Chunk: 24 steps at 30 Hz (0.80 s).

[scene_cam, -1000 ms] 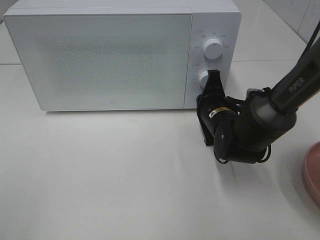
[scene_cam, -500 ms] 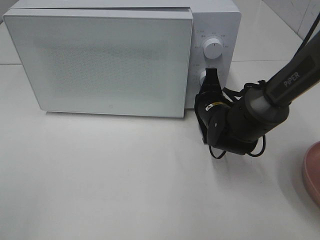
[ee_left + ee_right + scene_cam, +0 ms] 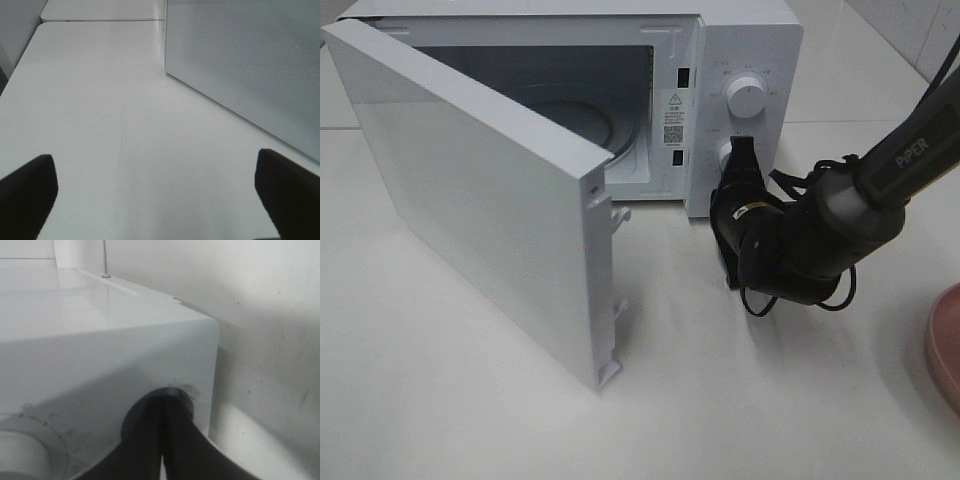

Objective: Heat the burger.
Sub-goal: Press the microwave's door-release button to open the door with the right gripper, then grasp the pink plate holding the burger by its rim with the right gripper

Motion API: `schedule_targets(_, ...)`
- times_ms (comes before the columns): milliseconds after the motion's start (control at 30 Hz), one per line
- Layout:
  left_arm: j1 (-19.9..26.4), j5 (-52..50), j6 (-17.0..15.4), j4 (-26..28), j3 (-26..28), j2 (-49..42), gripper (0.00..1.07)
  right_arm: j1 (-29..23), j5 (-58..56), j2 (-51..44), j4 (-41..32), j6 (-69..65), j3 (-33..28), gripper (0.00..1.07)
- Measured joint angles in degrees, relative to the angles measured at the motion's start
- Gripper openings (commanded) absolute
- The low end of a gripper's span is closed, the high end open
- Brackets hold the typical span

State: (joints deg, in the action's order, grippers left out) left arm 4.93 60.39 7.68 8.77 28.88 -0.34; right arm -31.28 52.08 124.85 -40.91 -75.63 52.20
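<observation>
The burger is out of view in every frame. The white microwave [image 3: 745,50] stands at the back of the table with its door [image 3: 480,200] swung wide open to the left, baring the cavity and its glass turntable [image 3: 570,115]. My right gripper [image 3: 741,148] is shut, its tips touching the lower control [image 3: 726,155] on the panel; the right wrist view shows the joined fingertips [image 3: 164,405] set into that round recess. My left gripper [image 3: 160,192] is open over bare table with nothing between its fingers [image 3: 27,192], the open door [image 3: 250,65] ahead of it.
A pink plate [image 3: 947,345] pokes in at the right edge, only its rim showing. The upper dial [image 3: 747,97] sits above my right gripper. The open door reaches far out over the table's left half. More white table top lies behind the microwave [image 3: 100,340].
The microwave door popped ajar half a second ago and has now swung wide open to the left. My right gripper stayed shut at the lower control.
</observation>
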Motion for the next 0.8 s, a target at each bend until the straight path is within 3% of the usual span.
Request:
schedule_targets(300, 0.0, 0.0, 0.0, 0.0, 0.0, 0.0, 1.0, 1.15, -3.67, -2.29, 2.01, -0.06, -0.92, 0.0)
schedule_targets(800, 0.0, 0.0, 0.0, 0.0, 0.0, 0.0, 1.0, 1.26, -9.91, -8.59, 5.5, 3.78, -7.51, 0.0)
